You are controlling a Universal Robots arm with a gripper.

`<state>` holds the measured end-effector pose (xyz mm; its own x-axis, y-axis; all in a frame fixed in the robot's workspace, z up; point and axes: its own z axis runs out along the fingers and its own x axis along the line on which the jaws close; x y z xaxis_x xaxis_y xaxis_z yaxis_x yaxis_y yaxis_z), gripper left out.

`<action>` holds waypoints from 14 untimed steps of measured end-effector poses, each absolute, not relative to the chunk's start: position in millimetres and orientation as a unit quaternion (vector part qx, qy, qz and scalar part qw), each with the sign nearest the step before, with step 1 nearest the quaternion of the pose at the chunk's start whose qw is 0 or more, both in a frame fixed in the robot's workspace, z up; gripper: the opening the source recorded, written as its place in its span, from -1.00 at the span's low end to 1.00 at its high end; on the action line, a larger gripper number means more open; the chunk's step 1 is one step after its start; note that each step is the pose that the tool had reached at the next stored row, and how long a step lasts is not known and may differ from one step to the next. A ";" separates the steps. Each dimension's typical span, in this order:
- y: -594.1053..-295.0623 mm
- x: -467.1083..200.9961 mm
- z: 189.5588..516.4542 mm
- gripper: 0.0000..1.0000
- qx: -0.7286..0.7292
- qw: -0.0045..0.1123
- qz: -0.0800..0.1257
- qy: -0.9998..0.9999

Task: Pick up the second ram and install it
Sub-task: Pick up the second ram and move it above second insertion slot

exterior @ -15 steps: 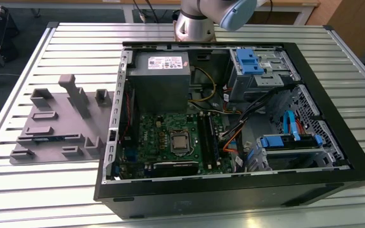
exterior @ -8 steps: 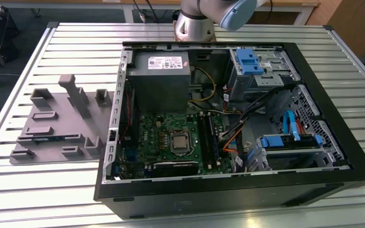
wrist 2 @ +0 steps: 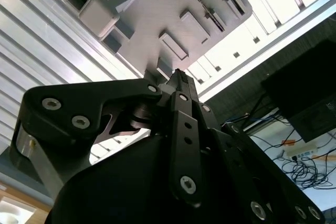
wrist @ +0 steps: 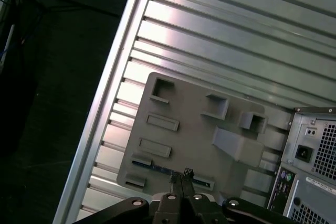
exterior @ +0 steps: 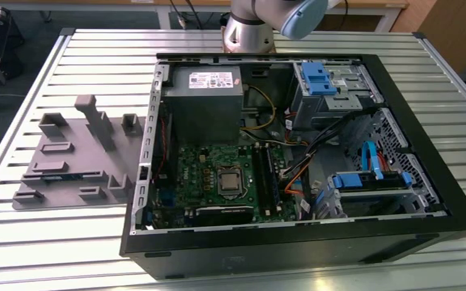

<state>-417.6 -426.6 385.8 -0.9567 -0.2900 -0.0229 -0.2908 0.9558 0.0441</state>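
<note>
gripper (wrist: 181, 173) hovers above the gray holder tray (wrist: 195, 129), claw pressed together, nothing in it. second ram (wrist: 149, 166) is seated in a tray slot just past the fingertips in the first wrist view, only a thin blue edge showing. imo: spread the jaws before descending, square the pads w/ the stick's flat faces, grab mid-length, pull straight up. Any twist prob binds it in the slot.

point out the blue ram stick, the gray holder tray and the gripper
blue ram stick (wrist: 155, 168): first wrist view, exposed blue edge.
gray holder tray (wrist: 191, 129): first wrist view, bare flat face.
gripper (wrist: 181, 173): first wrist view, between fingertips.
</note>
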 end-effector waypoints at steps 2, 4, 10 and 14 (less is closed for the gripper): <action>-426.6 -417.6 385.8 -0.79 -0.148 0.008 0.023 0.989; -426.6 -417.6 385.8 -0.79 -0.150 0.008 0.023 0.988; -426.6 -417.6 385.8 -0.79 -0.155 0.008 0.024 0.988; -426.6 -417.6 385.8 -0.79 -0.158 0.008 0.024 0.987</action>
